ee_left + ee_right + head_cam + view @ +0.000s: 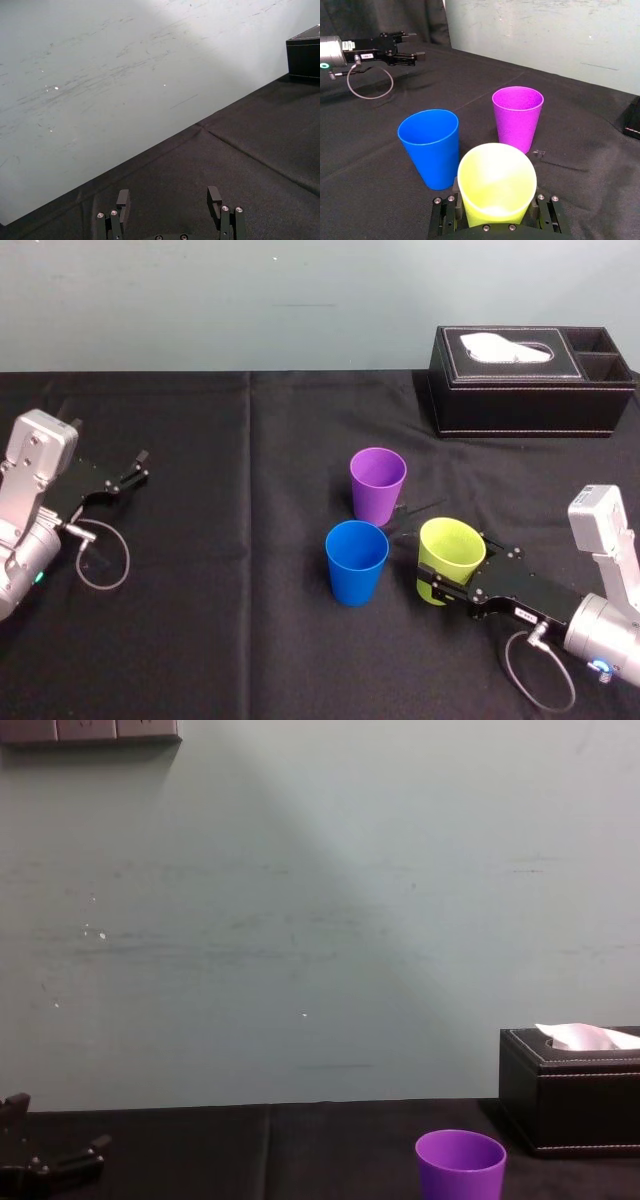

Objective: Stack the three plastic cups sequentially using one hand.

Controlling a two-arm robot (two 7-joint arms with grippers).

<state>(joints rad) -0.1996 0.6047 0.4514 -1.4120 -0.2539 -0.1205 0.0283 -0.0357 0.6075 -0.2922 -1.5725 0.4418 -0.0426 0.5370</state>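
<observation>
Right gripper (458, 575) clamped on green cup (496, 182) low on its wall, toward the table's (200, 640) front right; cup looks tilted, and whether it is off the cloth cannot be told. Blue cup (356, 562) stands just beside it toward the left edge, purple cup (377, 486) near both, toward the far edge; box (530, 380) at far right corner. Left gripper (168, 197) idle near left edge, fingers apart. Risks, est.: swinging green sideways clips blue — light, so it tips; tilt at entry jams rim on rim; thin wall slips or squashes in grip.
</observation>
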